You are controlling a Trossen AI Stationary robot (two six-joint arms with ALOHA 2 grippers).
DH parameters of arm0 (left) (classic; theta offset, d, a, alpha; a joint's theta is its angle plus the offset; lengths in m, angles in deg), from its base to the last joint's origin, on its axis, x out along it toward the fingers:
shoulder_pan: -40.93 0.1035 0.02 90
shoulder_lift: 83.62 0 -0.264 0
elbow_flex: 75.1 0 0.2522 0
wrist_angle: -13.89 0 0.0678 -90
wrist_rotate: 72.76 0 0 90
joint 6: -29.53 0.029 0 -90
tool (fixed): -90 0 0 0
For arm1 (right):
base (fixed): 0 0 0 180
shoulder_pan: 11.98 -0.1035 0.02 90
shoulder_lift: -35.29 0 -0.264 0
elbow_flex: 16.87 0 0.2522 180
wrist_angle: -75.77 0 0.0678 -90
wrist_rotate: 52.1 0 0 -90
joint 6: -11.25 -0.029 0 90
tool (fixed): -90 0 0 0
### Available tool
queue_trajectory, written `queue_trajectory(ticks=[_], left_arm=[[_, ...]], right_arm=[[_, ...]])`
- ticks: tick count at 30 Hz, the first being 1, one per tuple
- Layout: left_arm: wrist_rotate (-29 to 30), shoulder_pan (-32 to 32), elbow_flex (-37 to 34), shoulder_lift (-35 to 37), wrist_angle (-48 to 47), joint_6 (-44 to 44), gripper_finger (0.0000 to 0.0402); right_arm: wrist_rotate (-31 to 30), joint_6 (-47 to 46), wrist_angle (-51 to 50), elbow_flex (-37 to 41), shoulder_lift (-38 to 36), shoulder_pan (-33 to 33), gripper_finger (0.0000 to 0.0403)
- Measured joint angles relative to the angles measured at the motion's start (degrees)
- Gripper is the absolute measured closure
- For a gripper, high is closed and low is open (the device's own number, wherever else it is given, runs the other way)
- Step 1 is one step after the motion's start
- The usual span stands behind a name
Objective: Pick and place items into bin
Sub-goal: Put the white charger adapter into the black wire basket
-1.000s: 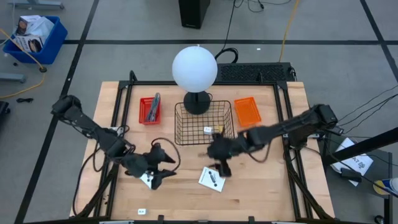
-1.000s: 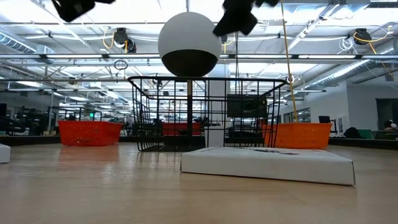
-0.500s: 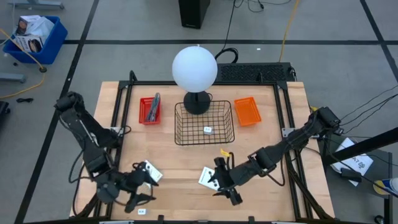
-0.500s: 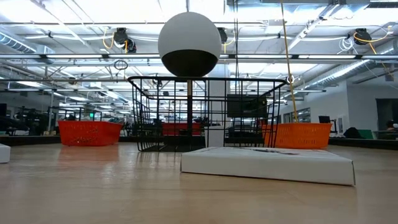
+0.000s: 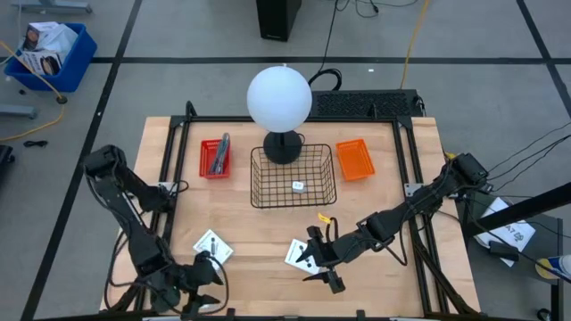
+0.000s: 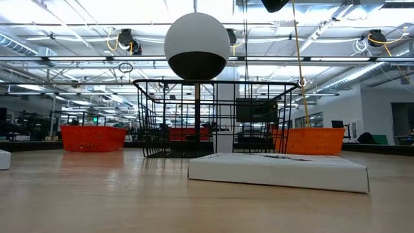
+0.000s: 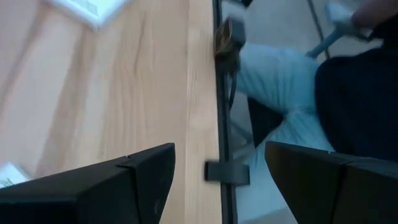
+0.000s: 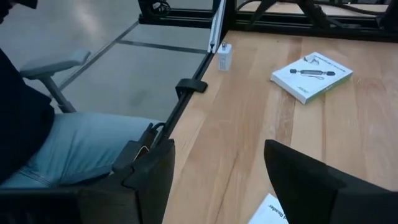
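Note:
Two white square cards lie flat on the wooden table: one (image 5: 212,245) near the left, one (image 5: 302,256) in the middle, also in the low view (image 6: 278,171). A tiny white cube (image 8: 224,57) stands by the table's near edge. My left gripper (image 5: 210,287) hangs open over the near left corner, its fingers wide apart (image 7: 217,162). My right gripper (image 5: 314,266) hovers open beside the middle card, nothing between its fingers (image 8: 217,155). The black wire basket (image 5: 293,176) holds a small white cube (image 5: 299,185).
A white globe lamp (image 5: 279,98) stands behind the basket. A red bin (image 5: 214,158) with a grey tool sits at far left, an orange bin (image 5: 355,159) at far right. A seated person's legs (image 8: 81,149) are just past the near edge.
My left gripper has swung from above the left card toward the table's near left corner and sunk a little, staying open. My right gripper has come from in front of the basket toward the near edge, to beside the middle card, and tipped more level, still open.

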Motion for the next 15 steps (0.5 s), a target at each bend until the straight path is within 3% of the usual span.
queue_trajectory(ticks=[9,15], left_arm=[[-5.46,-0.91,0.00,-2.45,0.65,-8.77,0.0147],[-5.75,-0.73,0.02,-2.45,1.73,-11.18,0.0147]], right_arm=[[0.02,0.02,1.23,0.02,0.00,-0.02,0.0165],[-0.10,0.04,1.90,0.02,0.36,-0.53,0.0168]])
